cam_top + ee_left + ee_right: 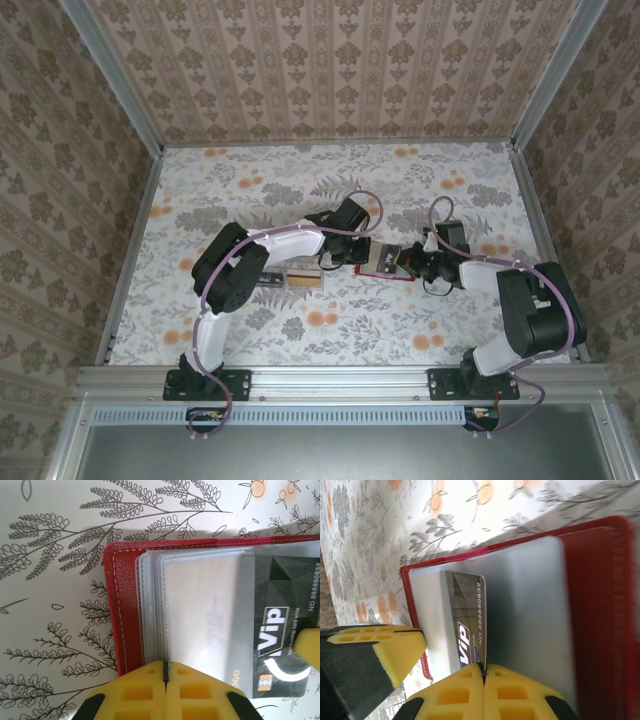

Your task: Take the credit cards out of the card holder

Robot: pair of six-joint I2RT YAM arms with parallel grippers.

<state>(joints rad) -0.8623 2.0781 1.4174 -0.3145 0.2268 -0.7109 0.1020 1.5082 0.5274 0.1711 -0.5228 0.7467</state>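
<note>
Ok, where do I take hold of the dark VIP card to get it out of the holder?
Take the VIP card by its bare end, the part past the clear sleeves, pinching its two flat faces from the right arm's side. It is thin and lies flat, so only that free edge seems grippable. The right gripper's jaws meet there; the left gripper clamps the sleeves' edge.

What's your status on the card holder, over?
Left gripper shut at the clear sleeves' edge. Right gripper shut on the dark card. Red holder lies open, nothing in the way.
</note>
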